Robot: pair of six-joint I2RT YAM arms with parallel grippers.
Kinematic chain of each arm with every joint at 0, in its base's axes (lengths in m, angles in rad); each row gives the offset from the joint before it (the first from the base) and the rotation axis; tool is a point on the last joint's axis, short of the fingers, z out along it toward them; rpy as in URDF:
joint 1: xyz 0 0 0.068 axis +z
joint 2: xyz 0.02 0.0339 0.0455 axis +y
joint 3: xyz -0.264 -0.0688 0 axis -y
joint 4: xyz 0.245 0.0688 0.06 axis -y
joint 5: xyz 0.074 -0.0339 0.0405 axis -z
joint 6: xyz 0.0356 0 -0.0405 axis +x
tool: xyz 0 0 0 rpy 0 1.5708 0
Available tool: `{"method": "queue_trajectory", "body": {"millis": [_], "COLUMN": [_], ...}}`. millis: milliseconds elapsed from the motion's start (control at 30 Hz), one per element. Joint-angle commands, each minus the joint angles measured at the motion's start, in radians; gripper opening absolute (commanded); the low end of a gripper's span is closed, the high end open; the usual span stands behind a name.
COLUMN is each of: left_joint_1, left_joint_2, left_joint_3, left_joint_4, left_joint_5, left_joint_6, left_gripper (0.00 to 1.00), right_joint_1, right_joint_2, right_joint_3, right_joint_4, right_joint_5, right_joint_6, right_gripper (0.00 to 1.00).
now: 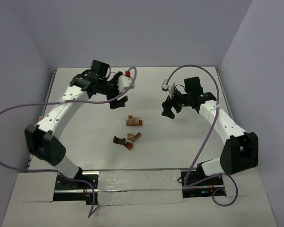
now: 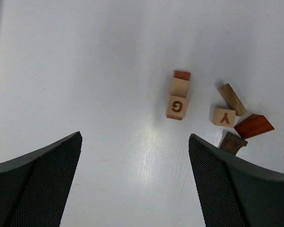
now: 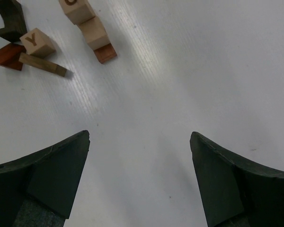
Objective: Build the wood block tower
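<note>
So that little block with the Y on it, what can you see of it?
The Y block is a small pale wooden cube with a dark letter Y on its upward face. It sits flat on the white table in a loose group of pieces, apart from the G block and its stack. A brown slat lies against one side, and a reddish wedge sits close by. Nothing holds it.

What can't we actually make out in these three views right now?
- Right wrist: lettered tan block is cut by the top edge, so its letter is incomplete. Dark brown block is cut by the frame corner.
- Left wrist: the dark brown block sits partly behind a finger of the left gripper.
- Top external: letters on the blocks are too small to read.
</note>
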Motion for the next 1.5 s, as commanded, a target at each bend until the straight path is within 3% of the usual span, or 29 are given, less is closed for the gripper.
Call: {"method": "queue_trajectory", "body": {"millis": [0, 100, 233, 400, 633, 933, 1000, 1100, 1467], "left_joint_1": [0.132, 0.258, 0.431, 0.536, 0.541, 0.541, 0.541, 0.542, 0.599], "left_joint_2": [-0.211, -0.298, -0.401, -0.487, -0.535, -0.535, -0.531, -0.524, -0.475], "left_joint_3": [-0.083, -0.163, -0.281, -0.373, -0.454, -0.457, -0.455, -0.450, -0.417], "left_joint_4": [0.121, 0.179, 0.224, 0.285, 0.378, 0.381, 0.370, 0.358, 0.404], "left_joint_5": [0.126, 0.204, 0.369, 0.471, 0.464, 0.456, 0.449, 0.435, 0.550], "left_joint_6": [-0.238, -0.308, -0.415, -0.543, -0.633, -0.620, -0.610, -0.609, -0.686], "left_gripper": [0.99, 0.99, 0.99, 0.99, 0.93, 0.94, 0.99, 0.99, 0.99], "right_joint_1": [0.074, 0.124, 0.280, 0.495, 0.644, 0.661, 0.661, 0.664, 0.679], "right_joint_2": [-0.125, -0.139, -0.116, -0.025, 0.113, 0.311, 0.343, 0.395, 0.497], "right_joint_3": [-0.060, -0.075, -0.064, -0.041, -0.007, 0.161, 0.192, 0.237, 0.307], "right_joint_4": [0.020, 0.009, -0.008, 0.032, 0.095, 0.032, 0.023, 0.000, -0.054], "right_joint_5": [-0.061, -0.102, -0.109, 0.013, 0.191, 0.256, 0.268, 0.282, 0.284], "right_joint_6": [-0.002, -0.015, -0.053, -0.076, -0.149, -0.164, -0.164, -0.171, -0.202], "right_gripper": [0.88, 0.73, 0.48, 0.42, 0.39, 0.39, 0.39, 0.40, 0.56]}}
